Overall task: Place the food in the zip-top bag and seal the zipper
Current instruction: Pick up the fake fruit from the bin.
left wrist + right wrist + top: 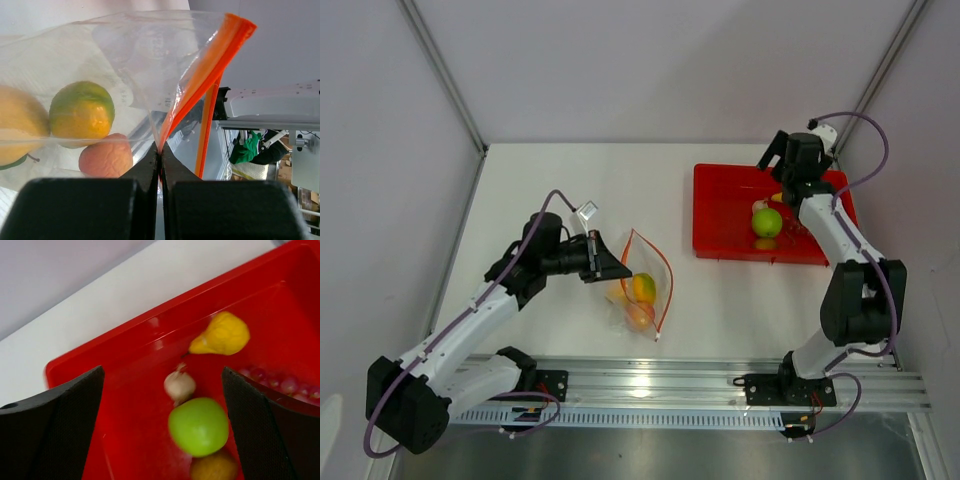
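My left gripper (612, 262) (160, 150) is shut on the mouth edge of the clear zip-top bag (650, 275), pinching it at the orange-red zipper (210, 70) and holding the mouth up. Inside the bag lie a green-orange mango (82, 114), a yellow fruit (15, 130) and a pinkish-orange wrinkled fruit (105, 159). My right gripper (772, 165) (162, 390) hangs open above the red tray (720, 215), holding nothing. In the tray lie a green apple (199, 426) (767, 222), a yellow pear (222, 335), a small whitish piece (179, 385), an orange-brown fruit (215, 467) and purple grapes (280, 382).
The tray (125, 340) stands at the back right of the white table (570, 180). The bag lies near the table's front edge, just behind the metal rail (720, 385) that carries the arm bases. Walls close in the table on three sides.
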Robot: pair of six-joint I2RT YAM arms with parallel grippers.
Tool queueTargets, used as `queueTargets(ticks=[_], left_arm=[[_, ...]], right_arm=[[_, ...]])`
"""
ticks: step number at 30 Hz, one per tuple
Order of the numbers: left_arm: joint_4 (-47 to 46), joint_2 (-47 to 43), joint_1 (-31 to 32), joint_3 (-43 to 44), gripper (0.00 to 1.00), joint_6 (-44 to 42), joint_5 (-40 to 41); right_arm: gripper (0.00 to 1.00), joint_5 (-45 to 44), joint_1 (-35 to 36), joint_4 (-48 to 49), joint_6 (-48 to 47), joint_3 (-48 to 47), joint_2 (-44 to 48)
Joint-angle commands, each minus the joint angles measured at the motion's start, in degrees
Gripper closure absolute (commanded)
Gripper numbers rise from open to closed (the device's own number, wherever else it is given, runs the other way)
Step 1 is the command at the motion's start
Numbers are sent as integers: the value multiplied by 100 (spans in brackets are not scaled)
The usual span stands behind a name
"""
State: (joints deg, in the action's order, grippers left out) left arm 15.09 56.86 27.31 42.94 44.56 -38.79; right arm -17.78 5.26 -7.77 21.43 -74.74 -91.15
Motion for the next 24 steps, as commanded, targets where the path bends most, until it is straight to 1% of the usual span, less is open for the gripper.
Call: queueTargets(ticks=[1, 4, 6, 10, 13, 17, 20, 24], left_arm=[[-200, -114, 46, -49, 99, -175, -85], [-243, -61, 46, -5, 100, -236, -120], [-182, 18, 46, 65, 99, -289, -103], [-191, 176, 46, 109, 100, -403, -121], [-217, 290, 46, 101, 99, -448, -138], [-323, 448, 46, 65, 99, -448, -208], [-384, 607, 46, 83, 99, -448, -313], [-428, 677, 46, 83, 99, -456, -296]], right_arm=[[1, -349, -375, 119, 572, -576, -550], [1, -533, -473, -127, 722, -1033, -1104], [1, -508, -718, -172, 731, -1226, -1369], [1, -410, -824, -347, 556, -1788, -1958], [1, -576, -894, -602, 529, -2079, -2380], [1, -472, -1061, -612, 651, -2080, -2757], [1, -376, -1150, -717, 722, -2098, -2873], [1, -270, -1194, -595, 810, -1948, -2926]])
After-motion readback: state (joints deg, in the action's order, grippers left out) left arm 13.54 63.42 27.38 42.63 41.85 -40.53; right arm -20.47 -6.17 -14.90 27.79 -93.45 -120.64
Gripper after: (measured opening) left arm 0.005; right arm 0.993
